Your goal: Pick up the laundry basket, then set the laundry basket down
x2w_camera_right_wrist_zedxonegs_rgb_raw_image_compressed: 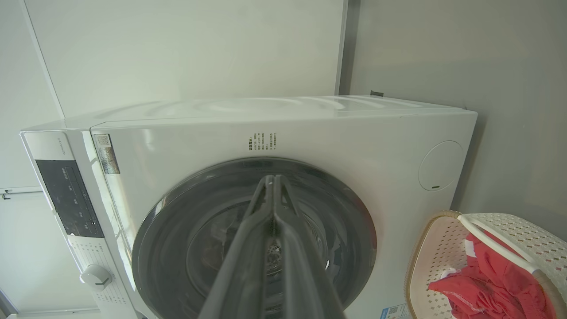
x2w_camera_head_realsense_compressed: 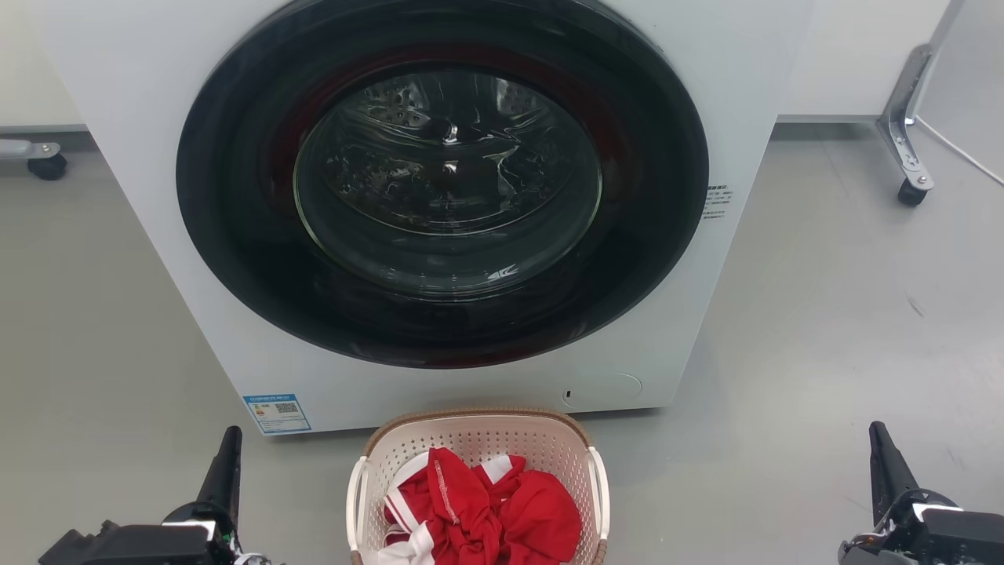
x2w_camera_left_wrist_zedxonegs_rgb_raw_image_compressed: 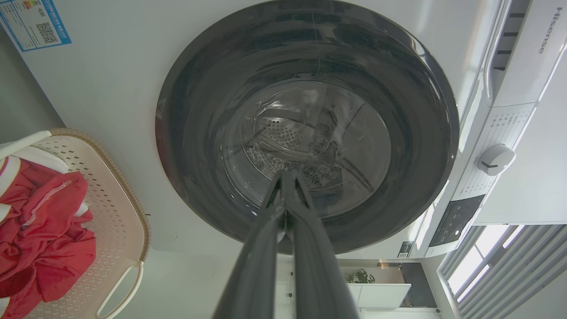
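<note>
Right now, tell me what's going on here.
Nothing is being handled yet. The laundry basket, holding red-and-white clothing, sits on the floor in front of the closed washing machine. The left gripper and right gripper, both shut and empty, flank it without touching its handles.

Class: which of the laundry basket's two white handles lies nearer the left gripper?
The left handle, on the side facing the left gripper; the right handle faces the right gripper.

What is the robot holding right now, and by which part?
Nothing. The left gripper and right gripper are shut empty, on either side of the laundry basket.
</note>
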Motion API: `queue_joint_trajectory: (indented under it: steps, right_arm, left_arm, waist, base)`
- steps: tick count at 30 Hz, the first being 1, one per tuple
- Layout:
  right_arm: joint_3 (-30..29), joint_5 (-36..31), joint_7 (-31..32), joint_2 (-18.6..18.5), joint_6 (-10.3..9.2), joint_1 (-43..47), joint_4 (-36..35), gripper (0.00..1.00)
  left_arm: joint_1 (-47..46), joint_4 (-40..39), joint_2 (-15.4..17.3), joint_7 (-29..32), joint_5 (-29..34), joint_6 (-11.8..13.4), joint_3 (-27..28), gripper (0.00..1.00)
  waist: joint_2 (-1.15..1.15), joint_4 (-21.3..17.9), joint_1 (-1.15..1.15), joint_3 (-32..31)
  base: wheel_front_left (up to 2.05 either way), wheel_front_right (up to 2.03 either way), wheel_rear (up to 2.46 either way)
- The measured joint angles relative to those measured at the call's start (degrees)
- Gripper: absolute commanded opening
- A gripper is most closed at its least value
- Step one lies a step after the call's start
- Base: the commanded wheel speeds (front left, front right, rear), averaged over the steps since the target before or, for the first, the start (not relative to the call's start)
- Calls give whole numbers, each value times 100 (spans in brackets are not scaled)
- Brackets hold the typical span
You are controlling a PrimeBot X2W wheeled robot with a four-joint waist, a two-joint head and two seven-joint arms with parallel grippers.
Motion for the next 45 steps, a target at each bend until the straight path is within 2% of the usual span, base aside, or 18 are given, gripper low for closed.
queue_joint_trajectory:
  steps: [20,21,27,35,45]
  right_arm:
    - [0,0,0,0,0,0,0,0]
    - [2,-1,0,4,-1,5,15,100]
    - [63,-2,-16,102,-27,274,312,100]
    - [292,-88,-170,103,-42,272,313,100]
    - [593,-713,-382,101,-254,225,254,100]
  left_arm:
    - [0,0,0,0,0,0,0,0]
    - [6,11,-2,0,0,2,-2,100]
    - [303,294,-71,-7,0,8,-47,100]
    - [319,244,-70,-169,37,9,-240,100]
    - [320,107,-66,-396,560,159,-416,100]
  waist:
    - [0,0,0,0]
    - [0,0,0,0]
    - [0,0,0,1]
    - [0,6,0,1]
    - [0,11,0,3]
  base:
    - [0,0,0]
    - [0,0,0]
    - [0,0,0]
    - [0,0,0]
    - [0,0,0]
